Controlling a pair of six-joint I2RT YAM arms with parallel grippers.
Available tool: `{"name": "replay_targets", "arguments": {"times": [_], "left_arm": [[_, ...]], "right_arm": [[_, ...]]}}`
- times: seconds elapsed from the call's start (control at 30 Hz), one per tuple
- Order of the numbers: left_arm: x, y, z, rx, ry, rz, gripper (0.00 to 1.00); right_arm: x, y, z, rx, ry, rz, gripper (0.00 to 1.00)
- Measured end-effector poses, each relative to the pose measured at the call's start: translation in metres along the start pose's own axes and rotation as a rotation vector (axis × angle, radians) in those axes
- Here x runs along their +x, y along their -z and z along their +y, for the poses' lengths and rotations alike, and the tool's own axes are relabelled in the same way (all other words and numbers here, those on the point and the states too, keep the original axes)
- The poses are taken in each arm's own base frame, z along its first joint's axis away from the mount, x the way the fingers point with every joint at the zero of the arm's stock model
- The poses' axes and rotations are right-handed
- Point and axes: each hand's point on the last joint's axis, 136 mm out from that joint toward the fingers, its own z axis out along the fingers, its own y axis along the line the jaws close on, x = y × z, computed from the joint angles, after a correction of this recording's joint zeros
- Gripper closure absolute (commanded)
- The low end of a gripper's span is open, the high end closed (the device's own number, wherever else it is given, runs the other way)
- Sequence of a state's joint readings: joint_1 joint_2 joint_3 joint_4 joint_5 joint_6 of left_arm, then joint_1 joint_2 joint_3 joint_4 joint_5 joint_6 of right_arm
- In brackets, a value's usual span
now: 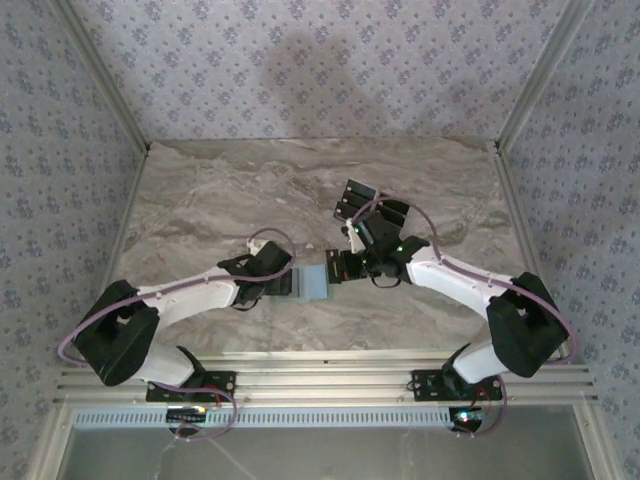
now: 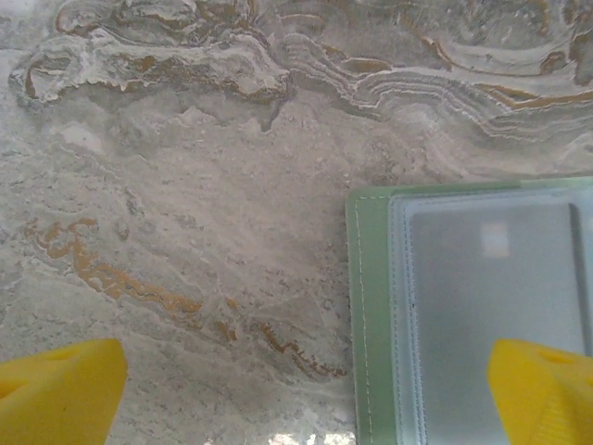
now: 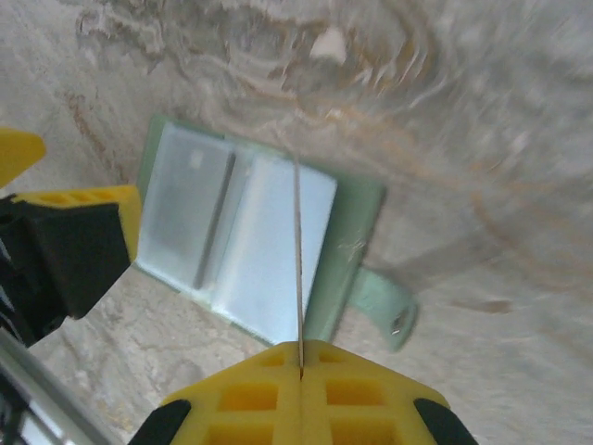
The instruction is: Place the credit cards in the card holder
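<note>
The card holder [image 3: 232, 232] lies open on the marble table, pale green outside and grey-blue inside, its strap tab [image 3: 384, 306] pointing right. My right gripper [image 3: 301, 357] is shut on one credit card [image 3: 298, 260], seen edge-on as a thin line standing over the holder's right panel. In the top view that gripper [image 1: 338, 266] sits at the holder's [image 1: 312, 283] right edge. My left gripper [image 2: 301, 399] is open, one yellow fingertip [image 2: 542, 389] over the holder's [image 2: 473, 315] left panel and the other over bare table. More black credit cards [image 1: 356, 198] lie behind the right gripper.
The marble tabletop [image 1: 220, 190] stretches bare to the left and back. Patterned walls enclose it on three sides. The arm bases and a metal rail [image 1: 320, 380] run along the near edge.
</note>
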State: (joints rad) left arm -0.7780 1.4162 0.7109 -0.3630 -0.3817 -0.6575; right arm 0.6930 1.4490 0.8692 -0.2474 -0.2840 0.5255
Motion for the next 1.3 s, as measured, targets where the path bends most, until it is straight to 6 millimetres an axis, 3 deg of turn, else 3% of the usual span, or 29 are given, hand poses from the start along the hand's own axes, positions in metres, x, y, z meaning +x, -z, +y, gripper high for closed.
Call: {"name": "replay_targets", "arguments": {"times": [0.23,0.47,1.3], "left_arm": [[0.011,-0.013,0.005,-0.043,-0.015,0.035,0.00],[0.006,-0.016,0.007,-0.074,0.027,0.015,0.00],[0.014,-0.012,0.020,-0.112,0.099,0.012,0.00]], "right_arm": [[0.004,-0.014,0.015,-0.125,-0.106,-0.064,1.00],[-0.001,-0.023,0.024,-0.207,-0.148,-0.104,1.00],[0.010,-0.064,0.029,-0.339,-0.233,-0.074,1.00]]}}
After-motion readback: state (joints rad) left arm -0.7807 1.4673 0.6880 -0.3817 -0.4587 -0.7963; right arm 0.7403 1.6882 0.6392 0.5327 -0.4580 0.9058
